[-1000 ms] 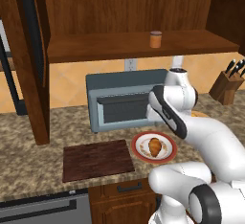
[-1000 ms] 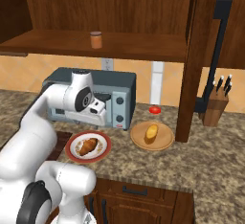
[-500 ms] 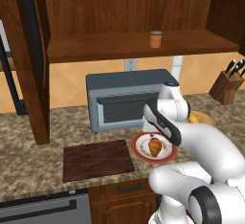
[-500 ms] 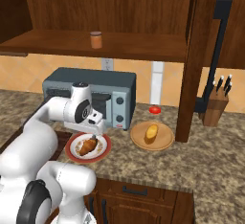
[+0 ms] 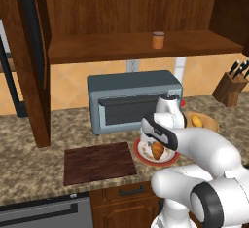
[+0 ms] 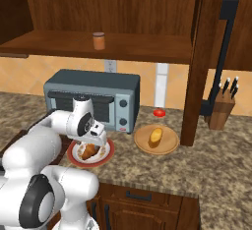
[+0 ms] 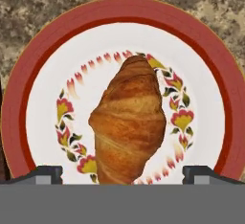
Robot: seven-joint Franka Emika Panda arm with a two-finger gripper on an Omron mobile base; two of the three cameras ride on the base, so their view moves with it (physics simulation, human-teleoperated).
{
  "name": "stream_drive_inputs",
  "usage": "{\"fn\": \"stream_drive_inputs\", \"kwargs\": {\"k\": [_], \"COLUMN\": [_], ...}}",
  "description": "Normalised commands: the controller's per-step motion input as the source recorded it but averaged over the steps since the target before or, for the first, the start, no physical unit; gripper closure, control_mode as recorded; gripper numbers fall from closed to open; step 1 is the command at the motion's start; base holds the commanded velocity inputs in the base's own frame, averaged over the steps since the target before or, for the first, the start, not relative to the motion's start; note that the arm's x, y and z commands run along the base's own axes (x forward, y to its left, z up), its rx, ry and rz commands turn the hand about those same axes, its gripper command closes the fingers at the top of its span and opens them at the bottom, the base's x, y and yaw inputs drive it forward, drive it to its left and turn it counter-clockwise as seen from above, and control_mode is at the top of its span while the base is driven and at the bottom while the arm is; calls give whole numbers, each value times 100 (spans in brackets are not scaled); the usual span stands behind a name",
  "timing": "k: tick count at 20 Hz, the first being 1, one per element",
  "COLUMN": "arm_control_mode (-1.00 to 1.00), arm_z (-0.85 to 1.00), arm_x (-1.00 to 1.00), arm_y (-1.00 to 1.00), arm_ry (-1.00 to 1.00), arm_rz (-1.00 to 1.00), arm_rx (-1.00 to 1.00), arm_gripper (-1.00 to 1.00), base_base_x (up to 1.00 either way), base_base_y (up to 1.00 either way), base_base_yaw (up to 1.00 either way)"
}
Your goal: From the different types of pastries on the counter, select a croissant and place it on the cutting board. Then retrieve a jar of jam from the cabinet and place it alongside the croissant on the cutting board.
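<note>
The golden-brown croissant lies on a red-rimmed plate on the counter, in front of the toaster oven. My gripper hangs straight above it, open, with one fingertip on each side of the croissant and neither touching it. From the right base view the hand sits just over the croissant. The dark cutting board lies bare to the left of the plate. The jar of jam stands on the cabinet shelf; from the right, the jar stands above the oven.
A grey toaster oven stands behind the plate. A pale bun rests on a wooden plate to the right. A knife block stands at the far right, beside a wooden cabinet post. Another post rises left of the board.
The hand has come down from in front of the toaster oven's door to just above the croissant on the plate. The jaws have stayed open.
</note>
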Motion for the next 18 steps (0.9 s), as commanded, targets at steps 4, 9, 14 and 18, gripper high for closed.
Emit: {"fn": "stream_drive_inputs", "kwargs": {"k": [4, 9, 14, 18], "arm_control_mode": [-100, -100, -100, -100], "arm_z": [-20, -19, -33, -34], "arm_x": [7, 10, 16, 15], "arm_y": [0, 1, 0, 1], "arm_ry": [0, 0, -3, -5], "arm_rz": [0, 0, 0, 0], "arm_rx": [0, 0, -1, -2], "arm_gripper": [-100, -100, -100, 100], "base_base_x": [0, 0, 0, 0], "base_base_y": [0, 0, 0, 0], "base_base_yaw": [0, 0, 0, 0]}}
